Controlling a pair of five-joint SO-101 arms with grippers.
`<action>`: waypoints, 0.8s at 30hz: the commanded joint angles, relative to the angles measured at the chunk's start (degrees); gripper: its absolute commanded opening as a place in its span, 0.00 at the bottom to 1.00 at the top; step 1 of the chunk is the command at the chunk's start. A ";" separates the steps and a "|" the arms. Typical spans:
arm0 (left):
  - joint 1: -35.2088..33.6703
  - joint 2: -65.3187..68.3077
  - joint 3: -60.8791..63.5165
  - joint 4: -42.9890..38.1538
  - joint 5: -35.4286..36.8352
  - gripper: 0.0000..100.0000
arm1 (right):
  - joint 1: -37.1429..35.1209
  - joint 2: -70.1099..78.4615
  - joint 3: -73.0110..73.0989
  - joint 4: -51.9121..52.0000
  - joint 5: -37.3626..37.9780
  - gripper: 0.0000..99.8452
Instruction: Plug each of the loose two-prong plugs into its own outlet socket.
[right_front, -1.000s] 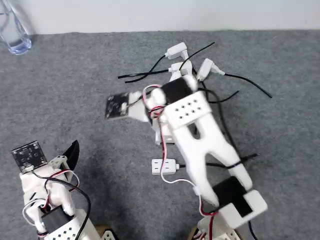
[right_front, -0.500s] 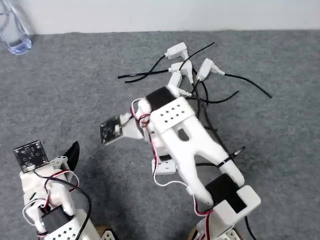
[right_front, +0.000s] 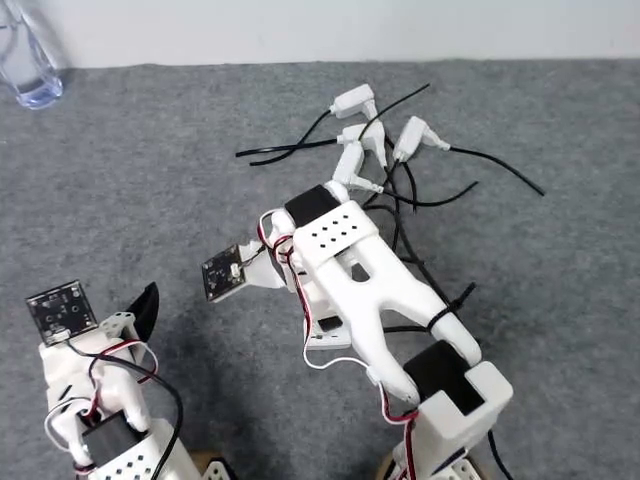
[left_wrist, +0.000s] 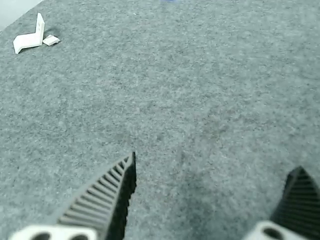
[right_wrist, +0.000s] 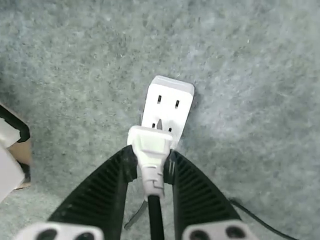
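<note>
Right gripper (right_wrist: 150, 159) is clamped on a white two-prong plug (right_wrist: 149, 145), with one ribbed black finger on each side of the plug body. A black cord (right_wrist: 155, 220) leaves the rear of the plug and runs back between the fingers. The plug is rectangular, with a moulded ridge across its front edge. It sits against the near end of a white outlet block (right_wrist: 169, 106), which lies flat on the grey mat (right_wrist: 250, 75). One metal prong shows at the nearer pair of slots, and how far it is seated cannot be told. The farther pair of slots is uncovered.

From the high view, the outlet block (right_front: 328, 336) lies partly under the right arm near the table centre. Loose plugs (right_front: 353, 100), white with black cords, lie in a cluster toward the far edge, well apart from the block.

Left gripper (left_wrist: 214, 177) is spread wide over bare mat at the near left of the table and holds nothing. A small white bracket (left_wrist: 27, 40) lies farther off on the mat.
</note>
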 joint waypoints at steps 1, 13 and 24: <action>-0.26 -0.35 -0.48 0.53 -0.53 0.43 | 0.48 -0.48 -0.44 -2.33 0.62 0.01; -0.26 -0.35 -0.48 0.53 -0.53 0.43 | 0.48 4.09 -0.70 -2.77 2.64 0.01; -0.26 -0.35 -0.48 0.53 -0.53 0.43 | 0.22 4.70 -0.79 -4.70 2.64 0.01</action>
